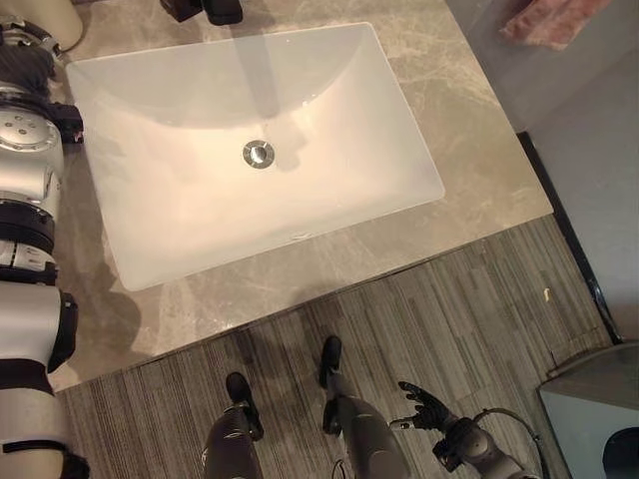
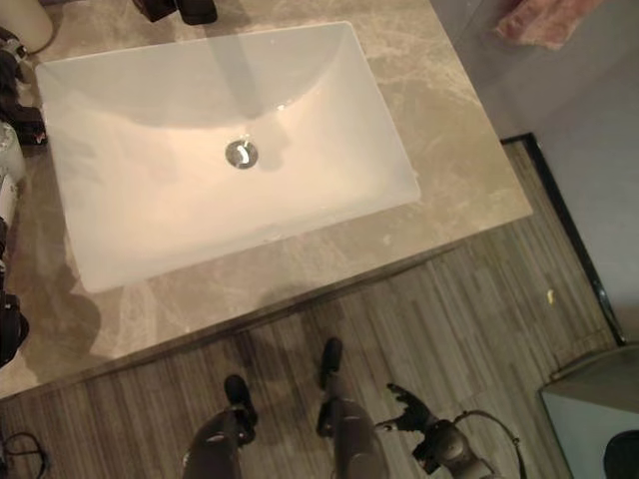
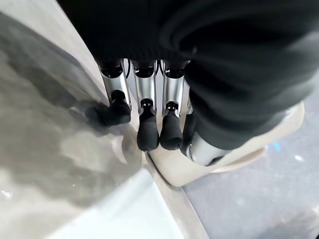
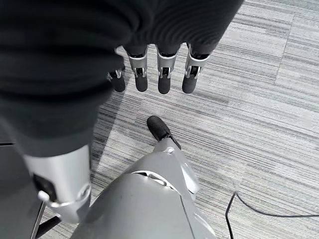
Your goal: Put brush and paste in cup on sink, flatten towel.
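A cream cup stands at the counter's far left corner, beside the white sink. My left hand rests next to it. In the left wrist view its fingers are curled nearly shut, dark tips down on the marble, with the cup's cream base just past the thumb; nothing is held. A pink towel hangs at the far right, off the counter. My right hand hangs low over the striped floor, fingers relaxed and empty.
Dark objects sit at the back edge of the marble counter, behind the basin. The drain is in the basin's middle. A grey unit stands on the floor at the lower right.
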You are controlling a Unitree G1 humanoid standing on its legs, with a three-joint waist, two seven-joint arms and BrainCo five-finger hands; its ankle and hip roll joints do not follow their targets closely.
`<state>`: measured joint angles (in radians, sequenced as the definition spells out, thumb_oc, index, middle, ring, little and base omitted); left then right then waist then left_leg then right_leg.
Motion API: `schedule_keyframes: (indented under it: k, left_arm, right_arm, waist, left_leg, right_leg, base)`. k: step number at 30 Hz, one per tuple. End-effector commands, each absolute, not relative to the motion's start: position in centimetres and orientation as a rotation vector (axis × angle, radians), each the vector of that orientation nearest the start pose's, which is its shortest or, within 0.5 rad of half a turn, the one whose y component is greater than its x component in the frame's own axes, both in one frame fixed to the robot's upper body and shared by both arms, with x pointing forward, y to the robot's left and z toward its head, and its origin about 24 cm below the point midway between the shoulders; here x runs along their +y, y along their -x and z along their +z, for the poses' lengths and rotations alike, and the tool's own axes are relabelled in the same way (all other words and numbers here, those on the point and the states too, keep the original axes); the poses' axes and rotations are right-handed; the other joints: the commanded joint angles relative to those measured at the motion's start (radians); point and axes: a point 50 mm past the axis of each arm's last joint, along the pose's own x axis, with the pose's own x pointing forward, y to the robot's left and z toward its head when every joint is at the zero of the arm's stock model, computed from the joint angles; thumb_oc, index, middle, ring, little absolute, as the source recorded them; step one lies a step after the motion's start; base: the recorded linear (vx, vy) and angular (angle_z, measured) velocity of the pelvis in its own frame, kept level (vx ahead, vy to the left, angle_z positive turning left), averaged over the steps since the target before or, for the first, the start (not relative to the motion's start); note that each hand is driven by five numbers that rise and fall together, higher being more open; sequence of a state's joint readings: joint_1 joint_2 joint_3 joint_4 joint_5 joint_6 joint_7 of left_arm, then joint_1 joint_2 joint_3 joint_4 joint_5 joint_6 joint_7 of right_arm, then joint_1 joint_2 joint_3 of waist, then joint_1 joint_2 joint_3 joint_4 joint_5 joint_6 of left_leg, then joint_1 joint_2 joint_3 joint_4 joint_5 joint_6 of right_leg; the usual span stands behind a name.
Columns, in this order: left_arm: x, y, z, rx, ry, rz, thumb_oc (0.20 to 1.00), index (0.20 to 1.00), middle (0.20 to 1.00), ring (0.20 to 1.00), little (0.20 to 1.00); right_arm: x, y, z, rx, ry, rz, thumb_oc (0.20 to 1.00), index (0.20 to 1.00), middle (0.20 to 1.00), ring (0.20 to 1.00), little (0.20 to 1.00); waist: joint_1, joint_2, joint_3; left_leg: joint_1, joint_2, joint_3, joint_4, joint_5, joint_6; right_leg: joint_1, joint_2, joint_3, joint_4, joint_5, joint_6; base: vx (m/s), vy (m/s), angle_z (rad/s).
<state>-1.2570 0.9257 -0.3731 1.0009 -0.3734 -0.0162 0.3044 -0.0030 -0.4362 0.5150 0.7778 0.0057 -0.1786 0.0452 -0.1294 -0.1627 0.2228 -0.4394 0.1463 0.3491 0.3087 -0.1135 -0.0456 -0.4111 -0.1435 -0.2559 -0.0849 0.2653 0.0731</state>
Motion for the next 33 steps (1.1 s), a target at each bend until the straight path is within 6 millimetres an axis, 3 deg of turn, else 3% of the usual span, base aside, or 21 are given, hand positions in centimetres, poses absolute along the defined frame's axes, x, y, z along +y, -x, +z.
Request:
schedule_keyframes:
  k: [1,11,19,20,22,23,25,28,32,33]
  left_arm:
    - [33.8,-36.8,31.8,-0.299,-0.489,0.665,0.200,0.200,0.200,0.200,0.200]
    - [33.0,-37.1,30.6,-0.323,-0.491,0.666,0.200,0.200,0.200,0.200,0.200]
    - [30.4,-35.7,28.0,-0.482,-0.430,0.588,0.200,0.200,0.200,0.200,0.200]
    - [30.4,-35.0,27.1,-0.496,-0.431,0.570,0.200,0.200,0.200,0.200,0.200]
    - [29.7,-31.1,22.2,-0.540,-0.308,0.433,0.200,0.200,0.200,0.200,0.200]
    - [29.8,-30.3,20.7,-0.511,-0.287,0.412,0.200,0.200,0.200,0.200,0.200]
    - [26.6,-27.7,17.8,-0.511,-0.127,0.176,0.200,0.200,0.200,0.200,0.200]
    - [21.8,-25.2,15.1,-0.467,0.014,-0.088,0.200,0.200,0.200,0.200,0.200]
    - [19.4,-24.2,13.3,-0.408,-0.010,-0.216,0.200,0.200,0.200,0.200,0.200]
    - [18.5,-23.9,12.6,-0.382,-0.019,-0.270,0.200,0.200,0.200,0.200,0.200]
  right_arm:
    - [-22.0,-17.1,-10.4,0.677,0.555,0.364,1.000,1.000,1.000,1.000,1.000]
    - [-22.4,-16.4,-10.8,0.697,0.560,0.336,1.000,1.000,1.000,1.000,1.000]
    - [-22.5,-16.5,-11.0,0.700,0.544,0.272,1.000,1.000,1.000,1.000,1.000]
    - [-22.6,-16.4,-11.0,0.702,0.539,0.257,1.000,1.000,1.000,1.000,1.000]
    - [-23.6,-16.1,-10.9,0.714,0.529,0.188,1.000,1.000,1.000,1.000,1.000]
    - [-23.7,-15.9,-10.9,0.717,0.526,0.184,1.000,1.000,1.000,1.000,1.000]
    - [-24.4,-14.9,-11.1,0.742,0.528,0.160,1.000,1.000,1.000,1.000,1.000]
    - [-24.3,-14.0,-11.0,0.734,0.498,0.146,1.000,1.000,1.000,1.000,1.000]
    - [-24.3,-13.6,-11.0,0.728,0.476,0.117,1.000,1.000,1.000,1.000,1.000]
    - [-24.6,-14.0,-10.7,0.712,0.477,0.099,1.000,1.000,1.000,1.000,1.000]
  waist:
    - [-0.011,0.060,0.053]
    - [-0.013,0.062,0.050]
    - [0.032,0.079,0.058]
    - [0.041,0.084,0.057]
    - [0.070,0.102,0.047]
    - [0.073,0.106,0.042]
    - [0.082,0.121,0.017]
    - [0.072,0.142,-0.048]
    - [0.073,0.137,-0.077]
    - [0.081,0.135,-0.084]
  left_leg:
    - [0.149,-0.043,-0.039,-0.198,0.058,0.009]
    - [0.131,-0.037,-0.046,-0.182,0.058,0.005]
    - [0.184,-0.040,-0.066,-0.196,0.059,0.004]
    - [0.200,-0.041,-0.068,-0.201,0.058,0.004]
    - [0.280,-0.043,-0.066,-0.230,0.062,0.002]
    - [0.303,-0.043,-0.064,-0.239,0.062,0.002]
    - [0.371,-0.044,-0.048,-0.283,0.099,0.007]
    - [0.467,-0.034,-0.061,-0.350,0.131,0.000]
    - [0.501,-0.031,-0.090,-0.295,0.101,0.003]
    - [0.505,-0.043,-0.146,-0.276,0.087,0.002]
  right_leg:
    - [0.140,-0.012,0.059,0.005,-0.088,0.114]
    - [0.132,-0.012,0.067,0.004,-0.092,0.108]
    - [0.181,-0.015,0.047,0.014,-0.120,0.091]
    - [0.194,-0.016,0.044,0.018,-0.127,0.088]
    - [0.250,-0.012,0.035,0.039,-0.163,0.074]
    - [0.267,-0.011,0.034,0.043,-0.171,0.071]
    - [0.314,-0.002,0.020,0.059,-0.192,0.049]
    - [0.398,0.036,0.014,0.054,-0.236,0.030]
    - [0.468,0.054,0.038,0.019,-0.239,0.021]
    - [0.477,0.057,0.058,0.008,-0.235,0.018]
  base:
    - [-0.01,-0.024,-0.05]
    - [-0.01,-0.018,-0.04]
    - [0.01,-0.032,0.01]
    - [0.04,-0.021,0.09]
    - [0.06,-0.017,0.02]
    - [-0.02,-0.027,-0.03]
    - [-0.06,-0.058,0.34]
    - [0.03,-0.106,0.30]
    - [0.00,-0.087,-0.05]
    - [-0.07,-0.026,-0.08]
